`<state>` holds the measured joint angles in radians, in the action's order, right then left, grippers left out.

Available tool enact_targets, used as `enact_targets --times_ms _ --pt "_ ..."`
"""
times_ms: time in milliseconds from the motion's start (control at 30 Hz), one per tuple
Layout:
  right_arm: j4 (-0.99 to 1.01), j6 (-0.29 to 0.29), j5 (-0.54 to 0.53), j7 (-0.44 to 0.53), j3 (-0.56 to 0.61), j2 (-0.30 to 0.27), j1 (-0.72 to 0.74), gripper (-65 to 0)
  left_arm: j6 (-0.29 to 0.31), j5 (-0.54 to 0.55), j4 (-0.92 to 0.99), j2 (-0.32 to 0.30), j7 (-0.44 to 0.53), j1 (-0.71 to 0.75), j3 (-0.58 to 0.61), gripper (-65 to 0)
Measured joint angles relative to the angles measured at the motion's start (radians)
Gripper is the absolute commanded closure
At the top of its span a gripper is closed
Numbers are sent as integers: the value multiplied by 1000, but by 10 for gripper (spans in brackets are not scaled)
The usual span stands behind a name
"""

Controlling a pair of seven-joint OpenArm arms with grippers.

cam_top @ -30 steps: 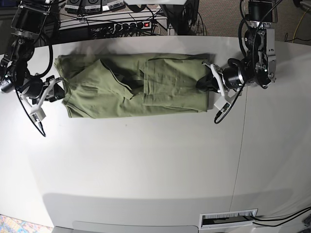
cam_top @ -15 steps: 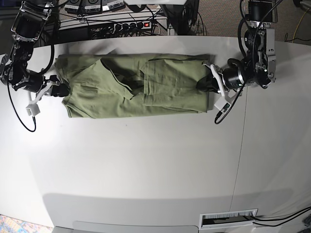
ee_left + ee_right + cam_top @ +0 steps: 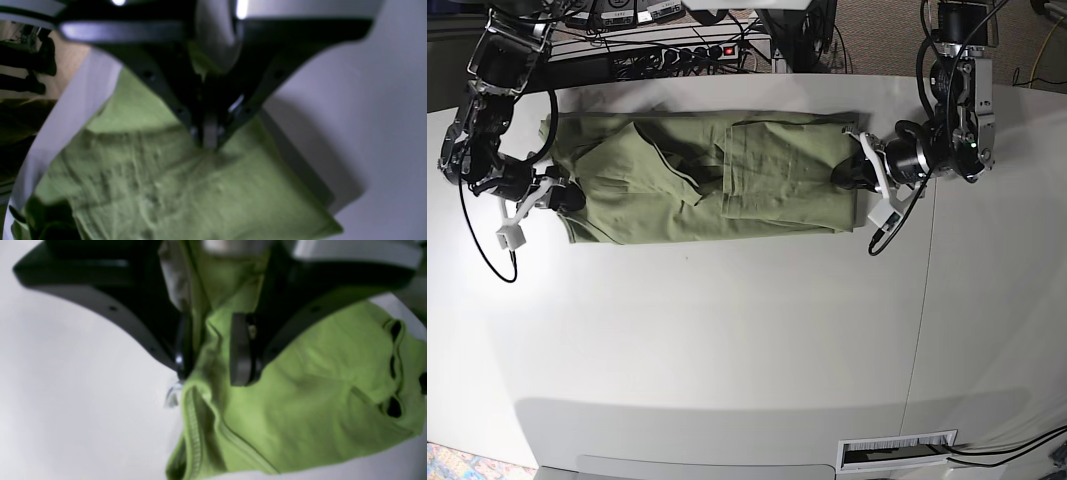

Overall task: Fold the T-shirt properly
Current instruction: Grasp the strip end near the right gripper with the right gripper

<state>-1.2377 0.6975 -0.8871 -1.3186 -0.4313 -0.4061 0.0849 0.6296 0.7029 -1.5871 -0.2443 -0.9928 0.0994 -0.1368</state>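
In the base view, the T-shirt [image 3: 707,180] lay across the upper middle of the frame on the white table [image 3: 727,340], already folded into a long band whose long axis ran left to right. One arm stood at each short end, so each was nearest its own end.

At the right of that frame, our left gripper [image 3: 851,172] met the shirt's right short edge. In the left wrist view, the left gripper [image 3: 208,138] showed its jaws clenched, tips together at the centre of the frame, pinching the edge of the green cloth [image 3: 173,186], which spread away toward the lower left.

At the left of the base frame, our right gripper [image 3: 564,196] met the shirt's left end. In the right wrist view, the right gripper [image 3: 210,353] had its jaws standing wide, with a thick bunch of cloth [image 3: 300,393] and a stitched hem running up between them. The cloth filled the gap and touched both pads, so we judged it a claw about to close on a thick gather, not a released claw.

We judged that the coming move turned on this line-up: one end held, the other about to be, the band between them, ready for carrying one short end over toward the other.
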Motion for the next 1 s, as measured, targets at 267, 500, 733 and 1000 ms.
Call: enact_targets --times_ms 267,500,733,1000 --pt "-5 3 -40 -42 18 51 8 -191 0 1 1 0 0 0 0 0" --pt "-6 3 -53 -37 101 20 9 -144 0 1 1 0 0 0 0 0" --pt "-5 2 -103 -60 122 16 8 0 0 1 1 0 0 0 0 0" --pt "-145 -2 -334 -94 129 -50 0 0 5 5 1 0 11 5 43 0"
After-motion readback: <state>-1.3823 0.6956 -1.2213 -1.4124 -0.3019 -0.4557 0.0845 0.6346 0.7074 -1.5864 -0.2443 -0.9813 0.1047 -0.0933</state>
